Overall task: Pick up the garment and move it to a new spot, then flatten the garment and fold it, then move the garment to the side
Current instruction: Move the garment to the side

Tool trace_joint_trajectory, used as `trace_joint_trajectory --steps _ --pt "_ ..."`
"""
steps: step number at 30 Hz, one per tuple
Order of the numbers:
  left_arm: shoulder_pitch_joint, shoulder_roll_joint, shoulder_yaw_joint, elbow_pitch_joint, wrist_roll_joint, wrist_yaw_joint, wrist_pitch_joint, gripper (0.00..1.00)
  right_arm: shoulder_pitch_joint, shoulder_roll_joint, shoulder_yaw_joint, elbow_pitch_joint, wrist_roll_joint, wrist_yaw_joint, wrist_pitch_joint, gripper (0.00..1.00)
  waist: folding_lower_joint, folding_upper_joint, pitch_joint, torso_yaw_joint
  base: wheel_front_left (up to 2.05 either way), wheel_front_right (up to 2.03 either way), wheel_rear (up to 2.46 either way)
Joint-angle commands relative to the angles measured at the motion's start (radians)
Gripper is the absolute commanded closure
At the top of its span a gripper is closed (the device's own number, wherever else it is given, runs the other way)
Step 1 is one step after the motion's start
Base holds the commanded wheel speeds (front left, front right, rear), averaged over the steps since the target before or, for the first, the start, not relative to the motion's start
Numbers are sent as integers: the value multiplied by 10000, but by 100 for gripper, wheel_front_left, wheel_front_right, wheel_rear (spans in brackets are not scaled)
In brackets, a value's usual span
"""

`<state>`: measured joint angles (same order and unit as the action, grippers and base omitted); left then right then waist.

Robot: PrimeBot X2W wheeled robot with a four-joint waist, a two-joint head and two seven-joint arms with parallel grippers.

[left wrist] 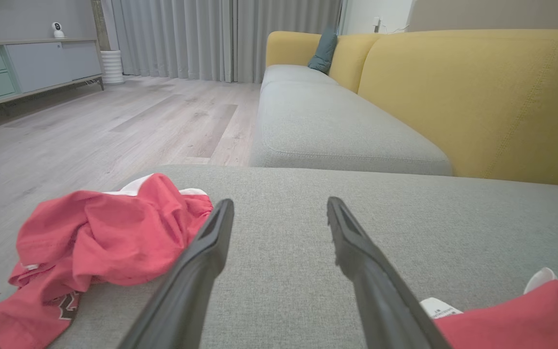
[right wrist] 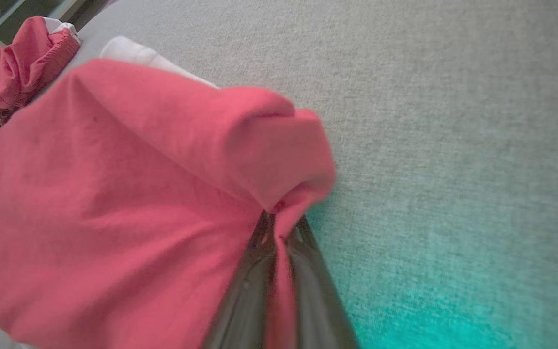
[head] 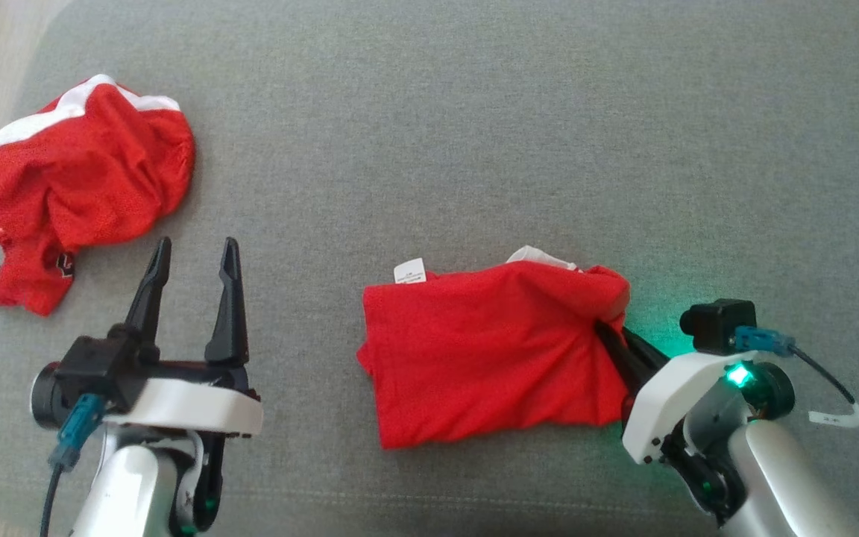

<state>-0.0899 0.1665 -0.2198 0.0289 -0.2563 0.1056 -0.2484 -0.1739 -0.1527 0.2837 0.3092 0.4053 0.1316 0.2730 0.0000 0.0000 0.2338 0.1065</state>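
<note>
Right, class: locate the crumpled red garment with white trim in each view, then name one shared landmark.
Head view: crumpled red garment with white trim, upper left.
Left wrist view: that garment, lower left.
Right wrist view: that garment, top left corner.
Shared landmark: the folded red fabric garment.

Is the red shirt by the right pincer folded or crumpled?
Folded: the red shirt lies as a flat rectangle on the grey cushion, its right edge pinched in the right pincer.

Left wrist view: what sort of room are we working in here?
Most likely a home living room. There is a sofa with yellow backs and grey seat cushions, long grey curtains along the far wall, and a low sideboard with drawers standing on a wood floor.
</note>
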Motion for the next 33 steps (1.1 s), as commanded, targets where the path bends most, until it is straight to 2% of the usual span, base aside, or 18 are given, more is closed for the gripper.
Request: trace_joint_trajectory --steps 1,8,16,24,33 --pt "-434 100 357 -289 123 -10 -100 0 -223 -38 128 -258 38 -9 -63 100 0 0 20 -24 0 0 0" --pt "-457 139 377 -413 226 -35 -122 0 -336 -200 -137 -716 -163 -9 -310 100 0 0 47 -484 0 0 0" --pt "-500 340 358 -697 341 -113 -127 0 -874 -439 151 -931 -249 -9 -337 100 0 0 174 -1855 0 0 0" --pt "-754 514 211 -1095 450 -183 92 0 -1959 -660 381 -412 -98 -9 -776 100 0 0 493 -3149 0 0 0" --pt "-1222 839 -60 -2045 736 -298 726 0 -3177 -1087 -57 589 176 -9 -1693 100 0 0 1356 -4404 0 0 0"
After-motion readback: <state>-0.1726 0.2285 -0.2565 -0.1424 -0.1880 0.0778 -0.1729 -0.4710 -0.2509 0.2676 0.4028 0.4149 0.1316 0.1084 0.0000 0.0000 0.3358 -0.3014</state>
